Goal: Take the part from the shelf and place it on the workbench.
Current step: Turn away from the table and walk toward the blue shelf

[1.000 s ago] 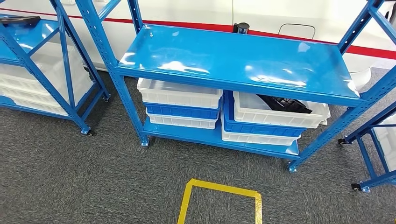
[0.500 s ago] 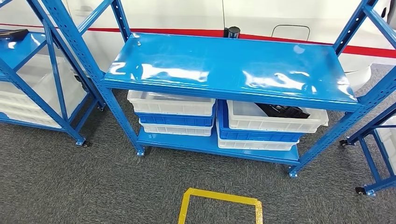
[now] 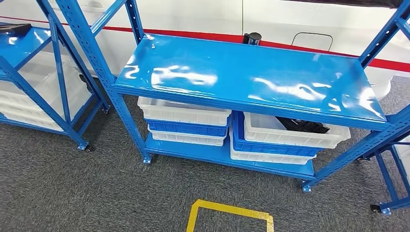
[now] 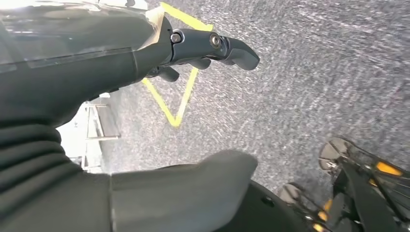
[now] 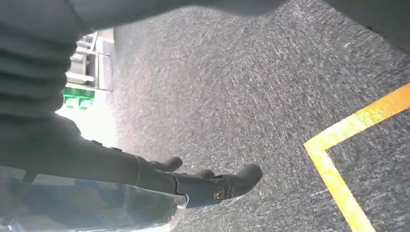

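Note:
A black part (image 3: 303, 125) lies in a white bin (image 3: 290, 138) on the right of the blue shelf's (image 3: 251, 79) lower level, partly hidden under the top board. My left hand (image 4: 159, 53) hangs over the grey carpet with its fingers (image 4: 227, 48) stretched out and nothing in it. My right hand (image 5: 159, 179) also hangs above the carpet, its fingers (image 5: 237, 182) spread and empty. Both hands are far from the shelf.
White and blue bins (image 3: 186, 118) are stacked on the lower level's left side. Another blue rack (image 3: 29, 77) stands at the left with a dark object (image 3: 14, 29) on top, and a third rack (image 3: 394, 169) at the right. A yellow tape square (image 3: 231, 217) marks the carpet.
The whole head picture has shifted a little, so the camera moved; the shelf now sits slightly further right in the frame. Nothing on the shelves has moved.

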